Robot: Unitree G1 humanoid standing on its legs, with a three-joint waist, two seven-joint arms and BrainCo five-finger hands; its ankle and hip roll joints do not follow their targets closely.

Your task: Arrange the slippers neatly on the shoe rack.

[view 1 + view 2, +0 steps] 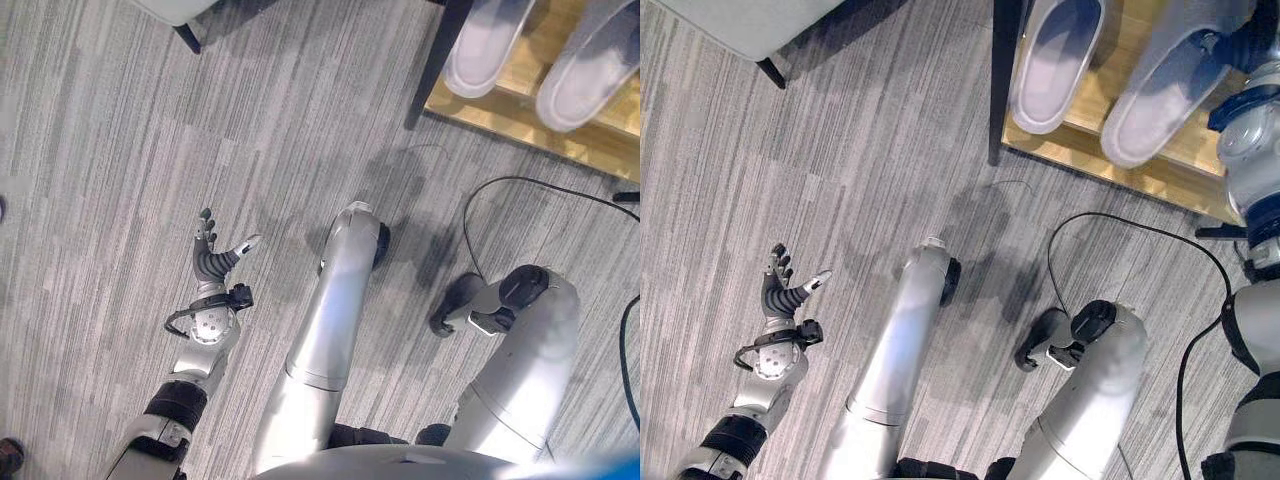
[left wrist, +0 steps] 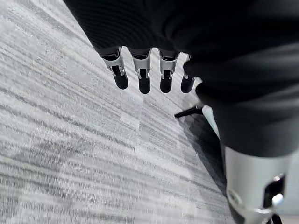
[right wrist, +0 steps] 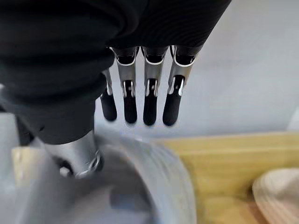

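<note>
- The left hand [image 1: 778, 290] hangs over the grey striped carpet [image 1: 120, 150] well to the left of the shoe rack, fingers straight and spread, thumb out to the side, holding nothing; its wrist view shows the fingers [image 2: 140, 74] extended in a row above bare carpet.
- A pale piece of furniture with a dark leg [image 1: 772, 72] stands on the carpet at the far left.
- The shoe rack [image 1: 1080, 150] is a light wooden shelf with a dark upright post [image 1: 1000, 80] at its left corner.
- Two slippers sit side by side on the wooden shelf, both pale grey-white, soft-looking, with rounded closed toes pointing away from the shelf's near edge and open backs.
- The left slipper [image 1: 1055, 65] lies just beside the post, its heel near the shelf's front edge.
- The right slipper [image 1: 1165, 90] lies slightly angled, apart from the first, heel close to the front edge.
- No writing or labels can be read on the slippers or the rack.
- The right hand [image 3: 140, 100] is over the right slipper's toe end; its fingers are straight and relaxed, closed on nothing, above a pale slipper [image 3: 154, 177] on the wood.
</note>
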